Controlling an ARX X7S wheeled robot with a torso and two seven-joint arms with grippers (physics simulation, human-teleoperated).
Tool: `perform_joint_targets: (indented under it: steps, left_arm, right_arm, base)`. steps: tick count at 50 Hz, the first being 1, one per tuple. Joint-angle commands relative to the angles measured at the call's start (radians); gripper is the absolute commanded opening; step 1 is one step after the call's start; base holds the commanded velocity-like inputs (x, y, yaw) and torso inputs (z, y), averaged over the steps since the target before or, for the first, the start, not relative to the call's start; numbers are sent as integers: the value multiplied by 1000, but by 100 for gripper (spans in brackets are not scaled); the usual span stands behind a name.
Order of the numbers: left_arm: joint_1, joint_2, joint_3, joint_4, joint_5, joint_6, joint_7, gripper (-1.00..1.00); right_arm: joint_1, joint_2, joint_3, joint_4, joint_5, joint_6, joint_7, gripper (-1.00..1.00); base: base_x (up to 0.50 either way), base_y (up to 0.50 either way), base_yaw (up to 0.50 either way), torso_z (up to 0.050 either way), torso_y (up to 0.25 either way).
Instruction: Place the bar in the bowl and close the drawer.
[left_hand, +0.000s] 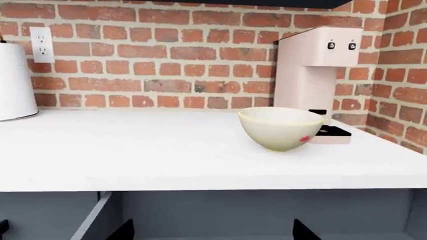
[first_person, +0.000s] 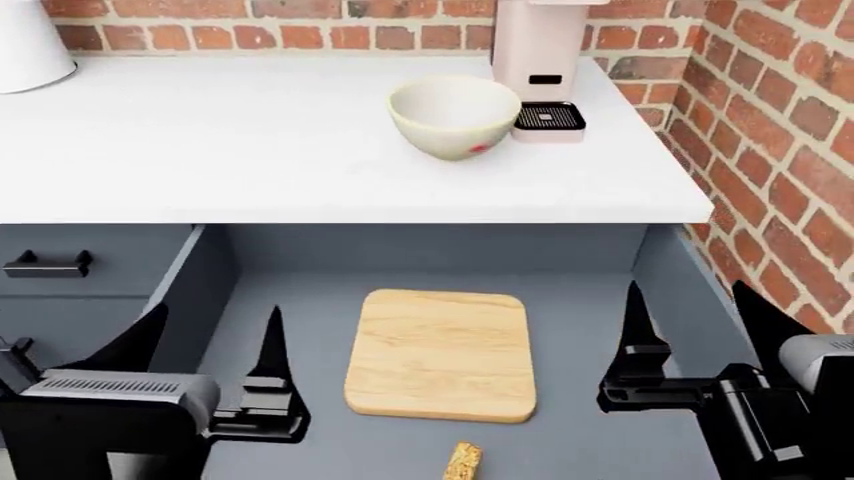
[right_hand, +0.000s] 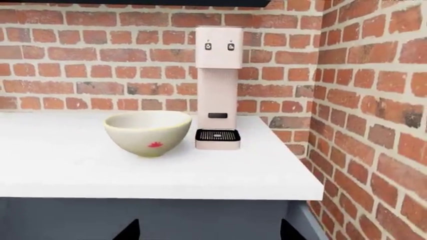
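The small tan bar (first_person: 463, 462) lies on the floor of the open grey drawer (first_person: 587, 330), near its front, just in front of a wooden board. The cream bowl (first_person: 454, 115) with a red mark stands on the white counter above, also visible in the left wrist view (left_hand: 280, 127) and the right wrist view (right_hand: 148, 132). My left gripper (first_person: 214, 320) hovers open over the drawer's left part, empty. My right gripper (first_person: 685, 300) hovers open over its right part, also empty. Both point toward the drawer's back wall (left_hand: 267, 210); only their dark fingertips (right_hand: 133, 227) show in the wrist views.
A light-wood cutting board (first_person: 441, 352) lies mid-drawer. A pale coffee machine (first_person: 541, 60) stands right of the bowl. A white appliance (first_person: 27, 40) sits at the counter's far left. A brick wall (first_person: 787, 150) closes the right side. A shut drawer with a black handle (first_person: 47, 265) is at left.
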Motion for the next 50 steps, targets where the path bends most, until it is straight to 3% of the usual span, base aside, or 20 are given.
perform_joint_targets:
  steps: [1, 5, 8, 13, 18, 23, 30, 50]
  left_arm:
    - [-78, -72, -69, 31, -190, -74, -93, 100]
    - [-217, -184, -121, 25, -498, -122, -235, 100]
    - [-364, -271, -106, -11, -745, -147, -336, 100]
    - [-597, -351, -23, -115, -999, -174, -428, 100]
    - [-811, -381, 83, -254, -1181, -210, -454, 100]
    - [-966, -377, 166, -388, -1249, -260, -452, 100]
    - [-1082, -352, 241, -548, -1256, -315, -423, 100]
    - [-1112, -356, 263, -572, -1265, -319, -434, 100]
  right_arm:
    - [62, 52, 37, -30, 137, 81, 48, 100]
    - [215, 150, 125, -21, 476, 214, 213, 100]
    - [356, 255, 113, 33, 734, 259, 381, 100]
    - [601, 394, -59, 169, 1034, 276, 549, 100]
    - [837, 437, -267, 312, 1186, 315, 626, 100]
    - [992, 421, -408, 436, 1215, 379, 642, 100]
    - [1114, 405, -502, 556, 1226, 431, 646, 100]
    - [1136, 409, -522, 589, 1226, 424, 630, 100]
  base:
    - [0, 0, 0, 0, 0]
    - [0, 0, 0, 0, 0]
    - [0, 0, 0, 0, 0]
    - [0, 0, 0, 0, 0]
    - [0, 0, 0, 0, 0]
    - [0, 0, 0, 0, 0]
    - [0, 0, 0, 0, 0]
    - [167, 119, 0, 0, 0]
